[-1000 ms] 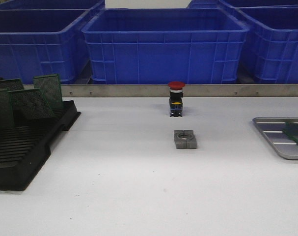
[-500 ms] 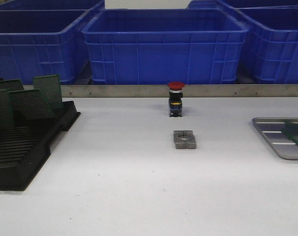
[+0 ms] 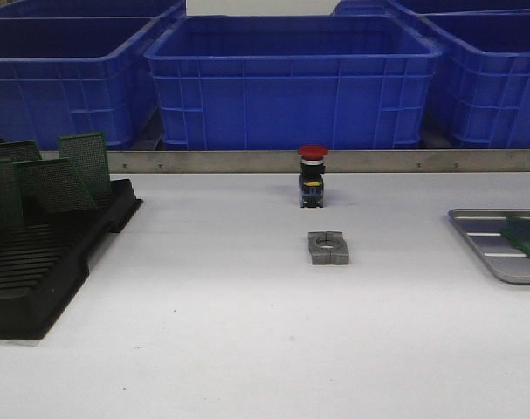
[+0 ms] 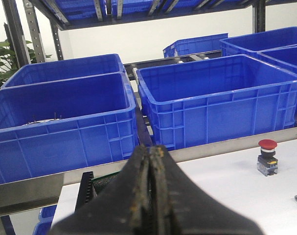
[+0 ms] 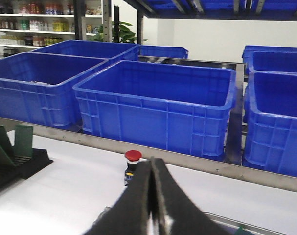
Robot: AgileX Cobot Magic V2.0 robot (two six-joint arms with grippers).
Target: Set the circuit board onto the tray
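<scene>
Ribbed silver tray (image 3: 487, 247) holds green board (image 3: 528, 234); left jaws, right jaws pressed together, empty

The white table (image 3: 212, 332) carries a black slotted rack (image 3: 37, 271) at its left edge, with green circuit boards (image 3: 59, 183) standing tilted in its slots. Near the middle sits a small grey metal block (image 3: 328, 247) with a round hole, and just behind it stands a red-capped push button (image 3: 313, 175). At the right edge lies the silver tray (image 3: 492, 249), a green board (image 3: 528, 234) resting in it.
</scene>
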